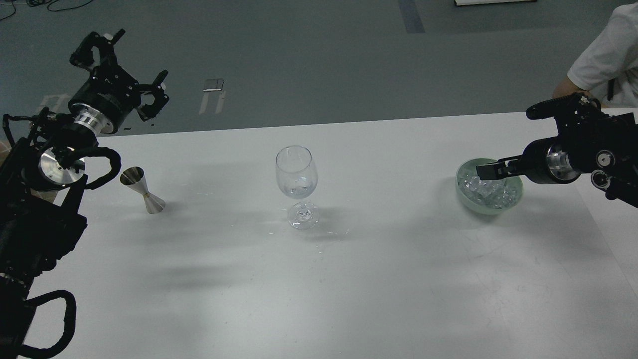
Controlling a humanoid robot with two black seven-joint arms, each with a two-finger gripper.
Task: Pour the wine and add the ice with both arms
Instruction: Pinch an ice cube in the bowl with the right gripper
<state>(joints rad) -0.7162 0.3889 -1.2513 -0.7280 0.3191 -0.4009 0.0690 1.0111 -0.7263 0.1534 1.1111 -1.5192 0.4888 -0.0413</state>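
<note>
While one wine glass [296, 174] stands, left end effector [134, 75] spread, right [491, 170] unclear.

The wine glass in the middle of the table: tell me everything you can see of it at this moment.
The wine glass is clear, colourless and stemmed, with a rounded bowl, short stem and round foot. It stands upright near the middle of the white table. A few small clear pieces, seemingly ice, sit low in its bowl; no dark wine shows. Neither tool touches it.

Ice [486, 192]: clear cubes heaped in bowl [468, 200] (pale green); wine glass [297, 185] upright mid-table.
</note>
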